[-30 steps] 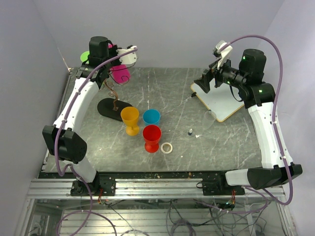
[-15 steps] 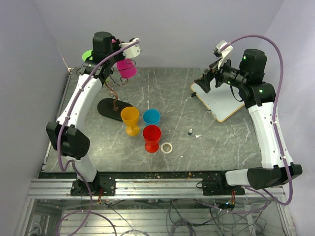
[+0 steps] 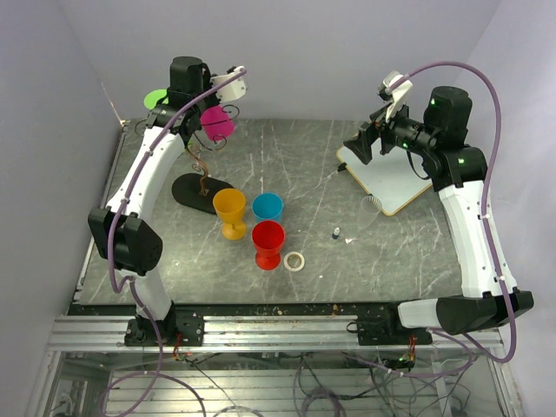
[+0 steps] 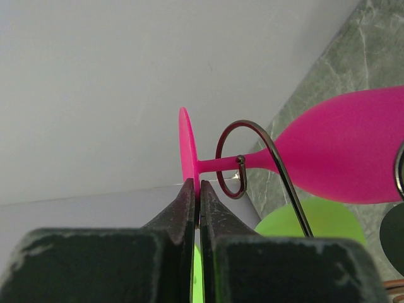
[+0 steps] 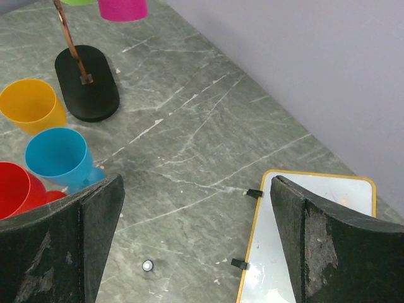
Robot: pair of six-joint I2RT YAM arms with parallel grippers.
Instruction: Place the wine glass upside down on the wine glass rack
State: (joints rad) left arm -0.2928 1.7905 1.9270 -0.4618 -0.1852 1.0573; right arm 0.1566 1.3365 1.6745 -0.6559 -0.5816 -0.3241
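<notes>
The left gripper [image 4: 197,189] is up at the top of the rack [image 3: 201,171]. Its jaws are pressed nearly together and pinch the thin rim of the pink glass's [image 4: 341,151] foot. Just past the fingertips the stem crosses a wire curl [image 4: 243,158]. From the wrist view I can't tell whether the stem sits inside that curl or only passes in front of it. The bowl hangs further out from the jaws, mouth down, over the rack's base. A green glass [image 4: 322,221] sits right beside it on another arm.

The right gripper [image 5: 196,240] hangs well away with its fingers spread wide and nothing between them.

I'd say the worry is the let-go. If the jaws part before the foot rests on the curl, the glass drops straight down from the gripper. It would land on the base or on the yellow glass [image 3: 229,205] near it.

The hold is only on an edge, so a snag on the wire could twist the foot out of the pinch. The rack is spindly too. A sideways nudge from the fingers might rock it, knock the green glass or tip the whole thing.
</notes>
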